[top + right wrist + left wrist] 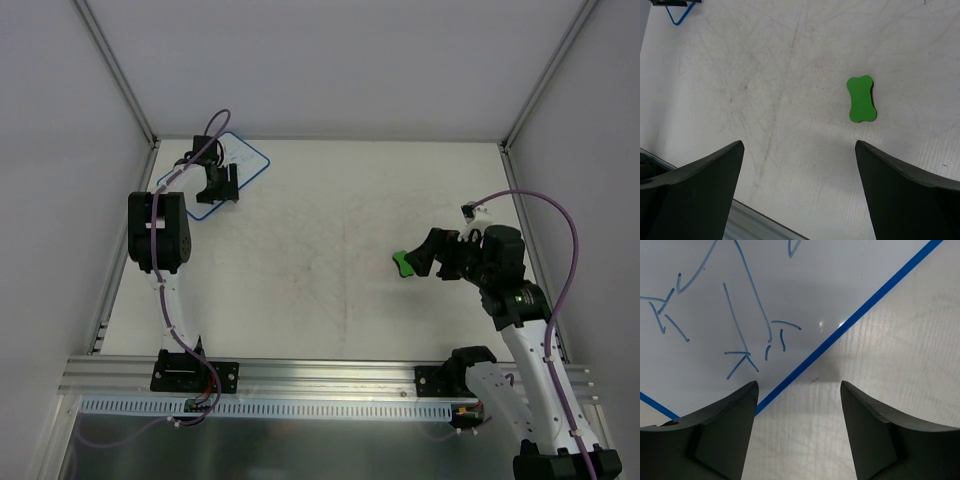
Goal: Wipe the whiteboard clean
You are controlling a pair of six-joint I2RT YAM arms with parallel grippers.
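The whiteboard [252,160] lies flat at the far left of the table, white with a thin blue rim. Blue scribbles cover its surface [740,295]. My left gripper [220,195] hangs over the board's near edge. It is open [799,385], with the blue rim and bare table between its fingers and nothing held. A small green bone-shaped block [402,262] lies on the table at the right. My right gripper [427,256] is high above the table, wide open [800,145] and empty. In the right wrist view the block [861,99] lies ahead of the fingers, to the right.
The white tabletop [330,250] is scuffed with faint marks. Grey walls and metal posts close it in at the back and sides. An aluminium rail [320,375] runs along the near edge. One corner of the whiteboard [677,15] shows far off in the right wrist view.
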